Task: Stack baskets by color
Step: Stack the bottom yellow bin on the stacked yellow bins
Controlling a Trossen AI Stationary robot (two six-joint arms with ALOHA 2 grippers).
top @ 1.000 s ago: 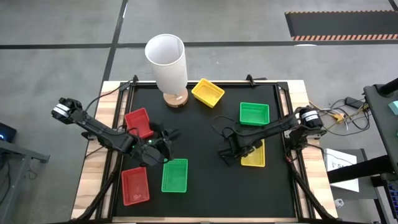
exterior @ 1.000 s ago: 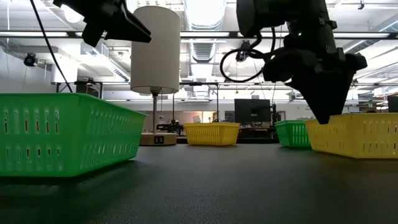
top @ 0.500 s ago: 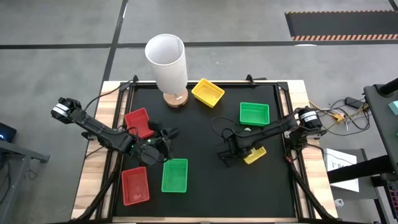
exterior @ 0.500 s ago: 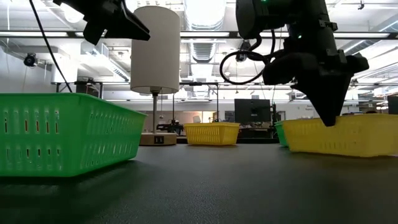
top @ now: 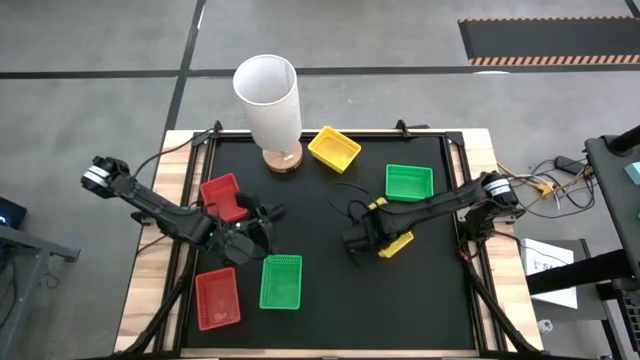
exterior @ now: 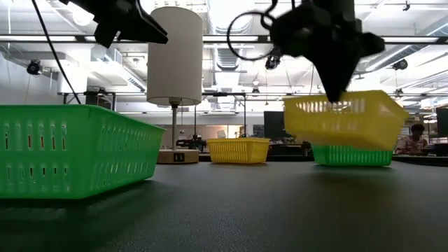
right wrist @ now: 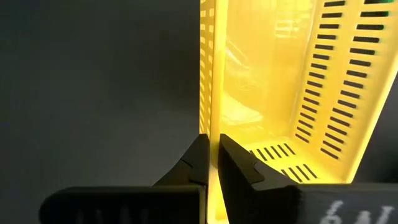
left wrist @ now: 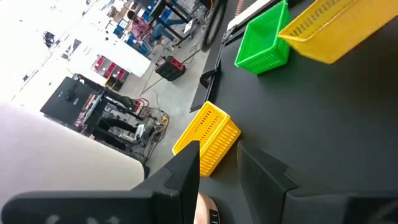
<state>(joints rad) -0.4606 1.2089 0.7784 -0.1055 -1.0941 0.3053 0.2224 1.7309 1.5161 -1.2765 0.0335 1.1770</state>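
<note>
Bright overhead ceiling lights (exterior: 224, 14) in low view, glare-washed left wrist view, motion-blurred lifted yellow basket (exterior: 343, 120).

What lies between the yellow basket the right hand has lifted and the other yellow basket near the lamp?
Only bare black mat in the high view: the lifted yellow basket, in the right hand, and the far yellow basket have nothing between them.

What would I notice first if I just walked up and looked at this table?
Probably the yellow basket hanging tilted in the air over the middle of the black table, pinched by its wall in the right hand. Next, the tall white cylinder standing at the far edge.
</note>
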